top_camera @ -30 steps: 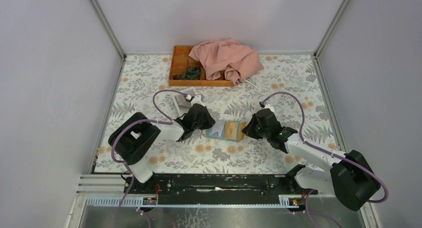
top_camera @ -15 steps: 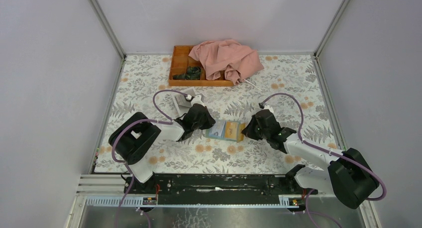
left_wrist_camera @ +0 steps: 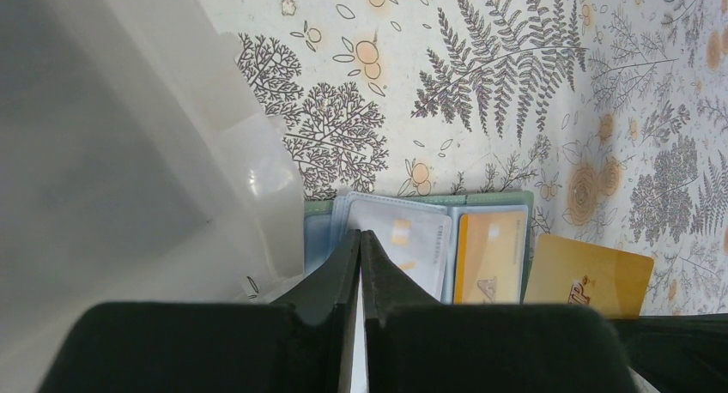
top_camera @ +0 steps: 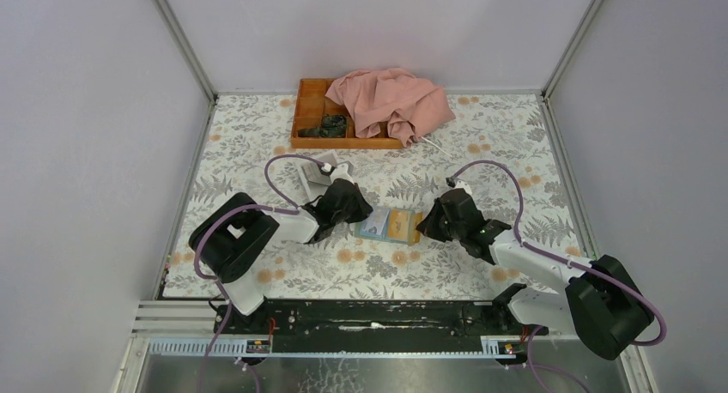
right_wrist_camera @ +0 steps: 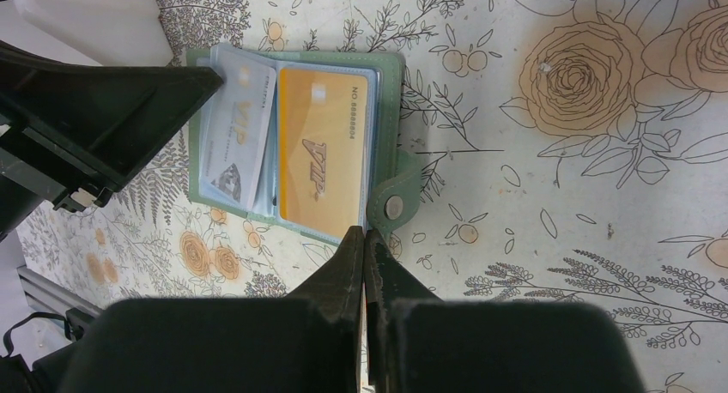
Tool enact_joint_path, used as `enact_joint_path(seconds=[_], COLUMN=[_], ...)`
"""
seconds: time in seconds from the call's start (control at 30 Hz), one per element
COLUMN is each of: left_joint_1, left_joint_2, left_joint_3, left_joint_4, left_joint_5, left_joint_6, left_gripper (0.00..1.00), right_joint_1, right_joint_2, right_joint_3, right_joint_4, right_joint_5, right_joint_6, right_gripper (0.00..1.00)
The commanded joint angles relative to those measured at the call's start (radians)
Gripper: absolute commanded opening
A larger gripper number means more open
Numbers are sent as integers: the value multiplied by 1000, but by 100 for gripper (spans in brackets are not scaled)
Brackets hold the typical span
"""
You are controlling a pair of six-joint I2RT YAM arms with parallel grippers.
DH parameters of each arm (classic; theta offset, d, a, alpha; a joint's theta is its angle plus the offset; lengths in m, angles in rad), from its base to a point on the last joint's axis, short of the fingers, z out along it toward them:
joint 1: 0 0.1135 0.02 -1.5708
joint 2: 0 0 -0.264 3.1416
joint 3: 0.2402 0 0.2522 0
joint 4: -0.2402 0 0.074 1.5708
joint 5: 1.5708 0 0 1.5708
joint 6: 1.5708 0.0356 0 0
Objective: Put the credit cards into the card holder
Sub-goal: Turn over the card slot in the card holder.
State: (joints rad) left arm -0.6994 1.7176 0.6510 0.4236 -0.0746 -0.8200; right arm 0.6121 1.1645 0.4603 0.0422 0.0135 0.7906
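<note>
Floral cloth covers the desk (top_camera: 481,144), and at its middle the card holder (top_camera: 388,225) lies open and flat. The left arm (top_camera: 283,226) and the right arm (top_camera: 532,257) both stretch low and inward to it from either side. The left claw (left_wrist_camera: 360,236) has its jaws pressed together, tips over the holder's left page at the pale card (right_wrist_camera: 245,127); whether they pinch anything I cannot tell. The right claw (right_wrist_camera: 364,232) is closed too, tips at the holder's edge by the snap tab (right_wrist_camera: 393,206). One orange card (right_wrist_camera: 322,144) sits inside; a second orange card (left_wrist_camera: 592,277) shows just right of the holder, partly hidden.
</note>
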Motion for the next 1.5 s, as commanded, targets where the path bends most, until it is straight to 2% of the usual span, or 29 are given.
enact_joint_path(seconds=[0.0, 1.07, 1.47], left_joint_1=[-14, -28, -29], left_joint_2=[76, 114, 132], left_joint_3=[-36, -34, -29], left_joint_4=[-196, -192, -193], left_joint_5=[-8, -11, -17], left_joint_6=[27, 22, 25], left_gripper=[9, 7, 7], right_joint_1=[-8, -19, -51], right_joint_2=[6, 8, 50], right_joint_3=[17, -9, -51], right_joint_4=[30, 69, 163], right_joint_5=[-6, -46, -106], right_joint_6=[7, 51, 88], right_gripper=[0, 0, 0])
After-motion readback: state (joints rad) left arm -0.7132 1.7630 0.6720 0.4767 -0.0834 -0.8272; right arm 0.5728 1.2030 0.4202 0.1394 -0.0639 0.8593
